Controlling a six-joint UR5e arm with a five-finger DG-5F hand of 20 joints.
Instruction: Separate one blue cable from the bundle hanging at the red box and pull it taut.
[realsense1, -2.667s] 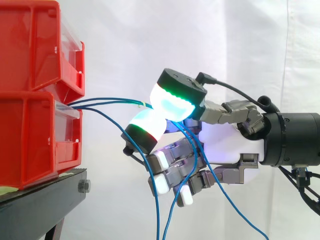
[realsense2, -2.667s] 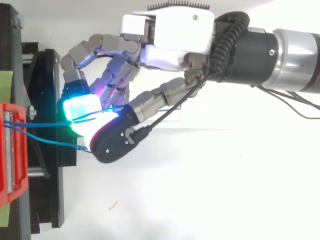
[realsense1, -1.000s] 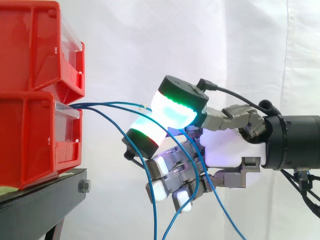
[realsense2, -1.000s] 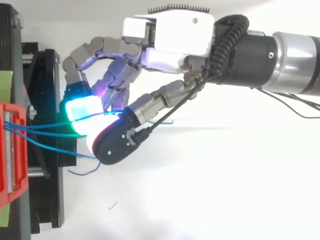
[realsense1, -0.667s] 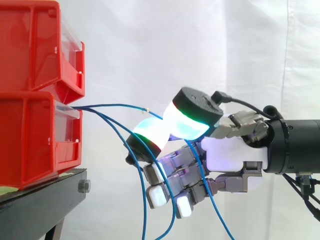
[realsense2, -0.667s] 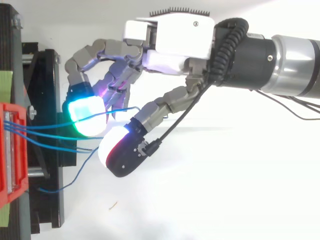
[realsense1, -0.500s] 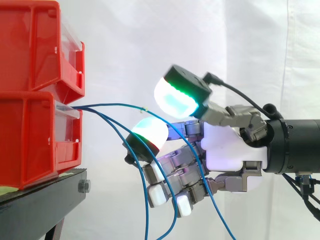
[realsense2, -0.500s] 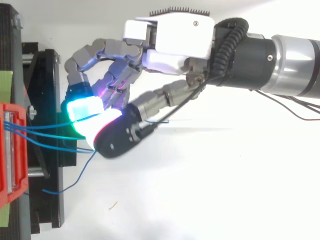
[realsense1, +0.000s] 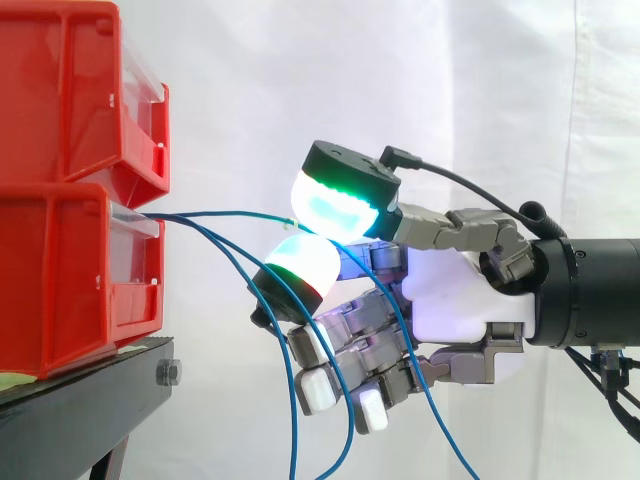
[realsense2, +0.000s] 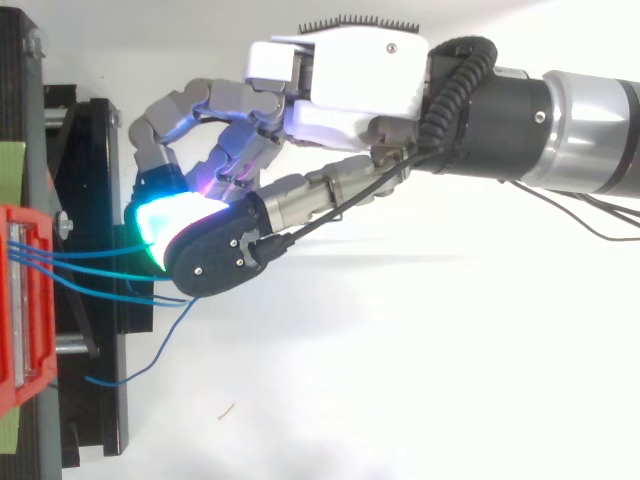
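Hand: the hand (realsense1: 462, 292) is closed in a pinch. Two glowing pads (realsense1: 338, 208) meet on one blue cable, and the other fingers are curled underneath, gripping nothing that I can see.
Blue cable: the blue cable (realsense1: 225, 214) leaves the mouth of the red box (realsense1: 60, 280) and runs almost level away from the box's front to the pinch, with only a slight sag. Past the pads it drops away.
Bundle: the rest of the bundle (realsense1: 291, 400) comes out of the same mouth and hangs slack below it, between the red box and the hand. At least one strand crosses the curled fingers.
Step in hand: by my reading the strand is singled out and pinched, so the pull to taut comes next.
Direction: draw straight away from the red box's front along the cable's own line, staying level with the box's mouth, so the strand straightens and does not bend over the lip.
Grip: the cable is thin and the pads are thick, so hold pressure steady or it may slide through.
Stopping point: end the pull once the sag is gone.
Risk: the slack strands lying over the lower fingers could be dragged along. A hard tug might also shift the red box on its black stand (realsense1: 90, 400).
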